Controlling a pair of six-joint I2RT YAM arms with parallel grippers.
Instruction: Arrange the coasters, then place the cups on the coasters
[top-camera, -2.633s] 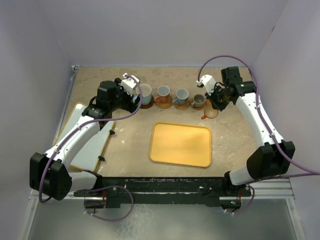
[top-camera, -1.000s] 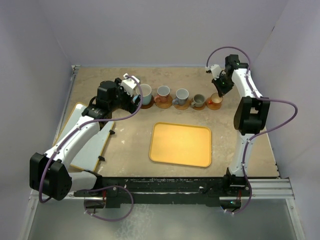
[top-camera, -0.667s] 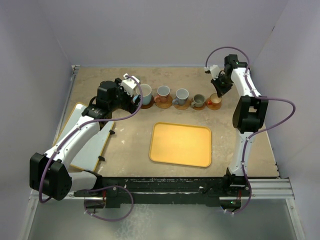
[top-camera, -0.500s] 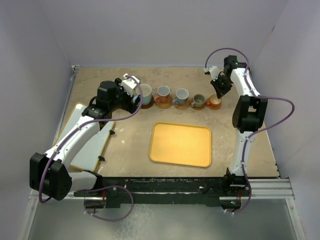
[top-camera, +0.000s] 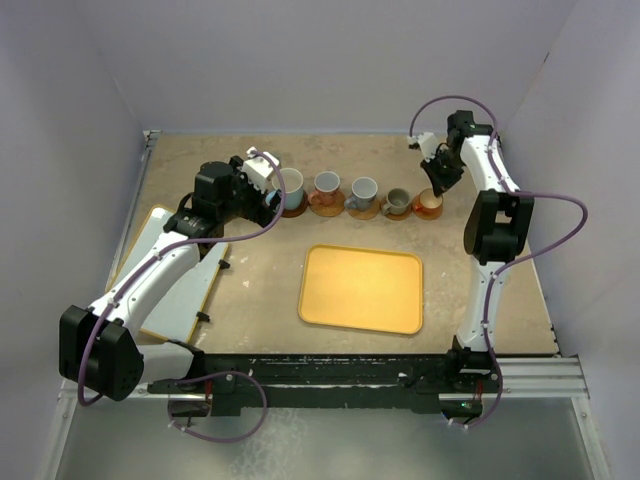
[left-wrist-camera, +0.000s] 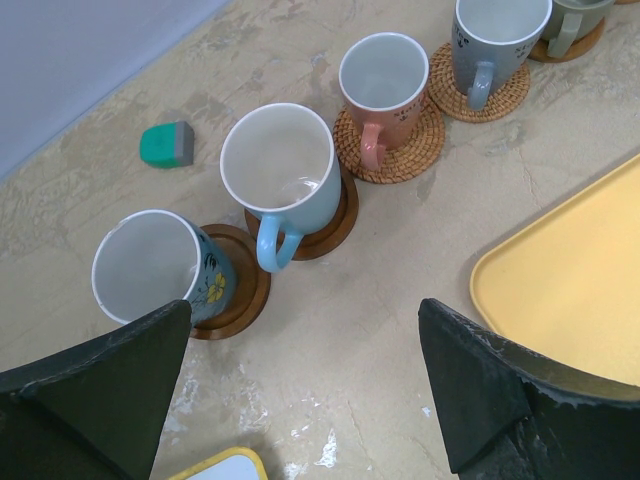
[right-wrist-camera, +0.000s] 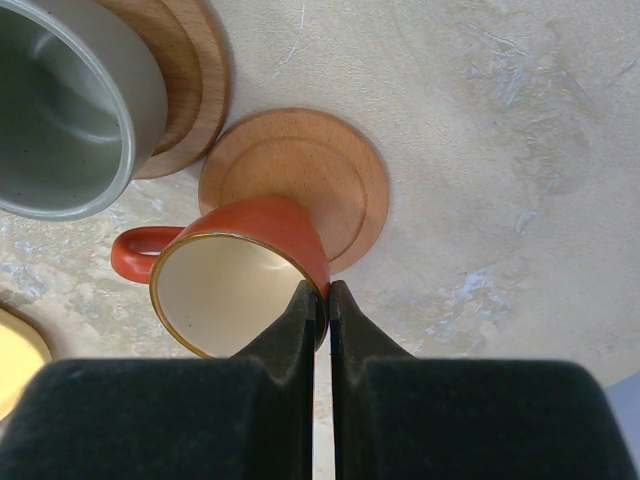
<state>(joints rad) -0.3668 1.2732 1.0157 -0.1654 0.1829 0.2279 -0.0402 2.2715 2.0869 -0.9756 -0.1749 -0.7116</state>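
Five cups show in a row at the back, each on a coaster. In the right wrist view my right gripper (right-wrist-camera: 322, 300) is shut on the rim of the small orange-brown cup (right-wrist-camera: 240, 270), which sits over a light coaster (right-wrist-camera: 330, 170); I cannot tell whether it rests on it. Beside it the small grey cup (right-wrist-camera: 60, 110) stands on its coaster (right-wrist-camera: 195, 80). My left gripper (left-wrist-camera: 300, 400) hangs open and empty in front of a flowered blue cup (left-wrist-camera: 150, 265) on a dark coaster (left-wrist-camera: 245, 295), a light blue cup (left-wrist-camera: 280, 165) and a pink cup (left-wrist-camera: 383, 75).
A yellow tray (top-camera: 362, 288) lies mid-table, in front of the row. A white board with a yellow rim (top-camera: 180, 290) lies at the left under my left arm. A small teal block (left-wrist-camera: 167, 144) sits behind the blue cups. Walls close in on three sides.
The right arm has carried the orange-brown cup back to the row's right end; over the last second it barely shifts. The left arm is still.
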